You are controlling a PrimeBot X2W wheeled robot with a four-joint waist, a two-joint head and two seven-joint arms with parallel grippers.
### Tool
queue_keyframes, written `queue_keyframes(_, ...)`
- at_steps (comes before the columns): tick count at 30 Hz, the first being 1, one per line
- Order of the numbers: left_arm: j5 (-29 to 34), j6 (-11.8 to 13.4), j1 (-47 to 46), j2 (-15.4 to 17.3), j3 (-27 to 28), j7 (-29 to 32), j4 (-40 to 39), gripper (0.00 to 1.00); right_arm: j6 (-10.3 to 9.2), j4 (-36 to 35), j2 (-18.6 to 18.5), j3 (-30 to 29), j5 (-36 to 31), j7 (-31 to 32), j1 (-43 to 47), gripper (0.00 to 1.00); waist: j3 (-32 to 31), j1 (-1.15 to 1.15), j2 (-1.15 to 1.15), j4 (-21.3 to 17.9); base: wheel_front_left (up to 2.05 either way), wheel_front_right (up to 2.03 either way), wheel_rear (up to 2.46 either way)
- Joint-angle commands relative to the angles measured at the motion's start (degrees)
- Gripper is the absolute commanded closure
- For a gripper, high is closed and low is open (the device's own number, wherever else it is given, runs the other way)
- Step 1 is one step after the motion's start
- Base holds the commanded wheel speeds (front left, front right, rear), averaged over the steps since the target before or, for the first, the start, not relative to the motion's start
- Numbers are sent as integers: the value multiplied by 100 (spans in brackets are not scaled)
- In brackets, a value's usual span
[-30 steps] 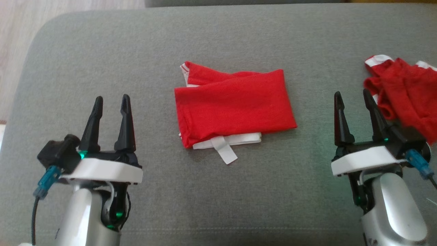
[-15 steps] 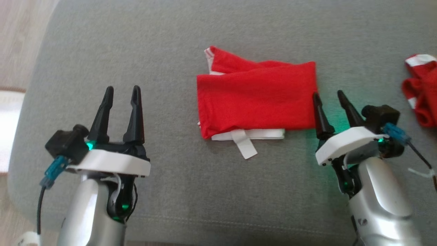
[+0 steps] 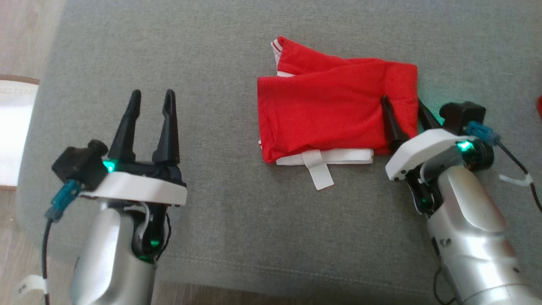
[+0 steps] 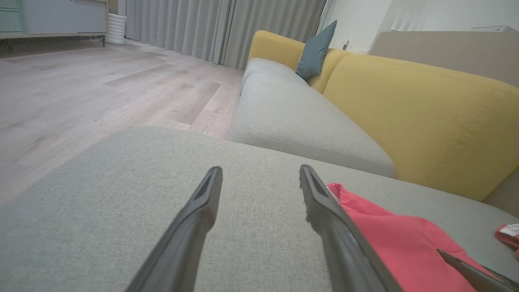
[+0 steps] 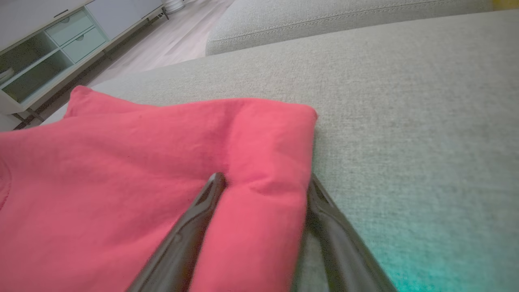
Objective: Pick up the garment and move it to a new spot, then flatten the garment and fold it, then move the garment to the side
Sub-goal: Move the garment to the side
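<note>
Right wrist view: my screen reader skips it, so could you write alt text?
The right gripper straddles the edge of a folded red garment with its two dark fingers. The garment lies on a grey sofa cushion.

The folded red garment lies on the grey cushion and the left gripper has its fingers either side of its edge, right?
Wrong arm. It is the right gripper whose fingers stand either side of the edge of the folded red garment on the grey cushion; the right wrist view shows it.
</note>
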Motion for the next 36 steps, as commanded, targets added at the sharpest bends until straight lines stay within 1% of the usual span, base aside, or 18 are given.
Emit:
queue_keyframes(1,-4,2,-210,86,255,-28,-165,0,19,54,96,178,-18,-30,8,100,20,-1,0,-49,0,0,0)
queue_keyframes(4,44,-12,-232,86,309,-28,-162,0,19,105,96,113,-265,-215,-107,100,13,-1,0,-159,0,0,0)
queue_keyframes(8,84,-33,-225,86,353,-28,-155,0,19,-35,96,-151,-918,-461,-216,100,-67,-1,0,-357,0,0,0)
queue_keyframes(14,99,-54,-202,86,350,-28,-194,0,19,-795,95,-523,-2162,-477,-212,100,-190,-1,0,-681,0,0,0)
queue_keyframes(17,115,-60,-183,86,349,-28,-214,0,19,-1254,9,-606,-2555,-323,-191,100,-218,-1,0,-851,0,0,0)
queue_keyframes(20,137,-66,-171,86,347,-28,-235,0,19,-1632,-238,-598,-2682,-74,-165,100,-209,-1,0,-1003,0,0,0)
queue_keyframes(23,159,-74,-178,86,345,-28,-245,0,19,-1941,-586,-600,-2654,191,-163,100,-172,-1,0,-1124,0,0,0)
queue_keyframes(30,200,-97,-217,86,348,-28,-252,0,19,-2540,-1432,-961,-2547,742,-74,100,-79,-1,0,-1280,0,0,0)
queue_keyframes(33,217,-106,-219,86,357,-28,-258,0,19,-2820,-1672,-1141,-2538,962,76,100,-50,-1,0,-1318,0,0,0)
queue_keyframes(36,236,-115,-221,86,369,-28,-262,0,19,-3057,-1810,-1337,-2570,1230,233,100,-21,-1,0,-1350,0,0,0)
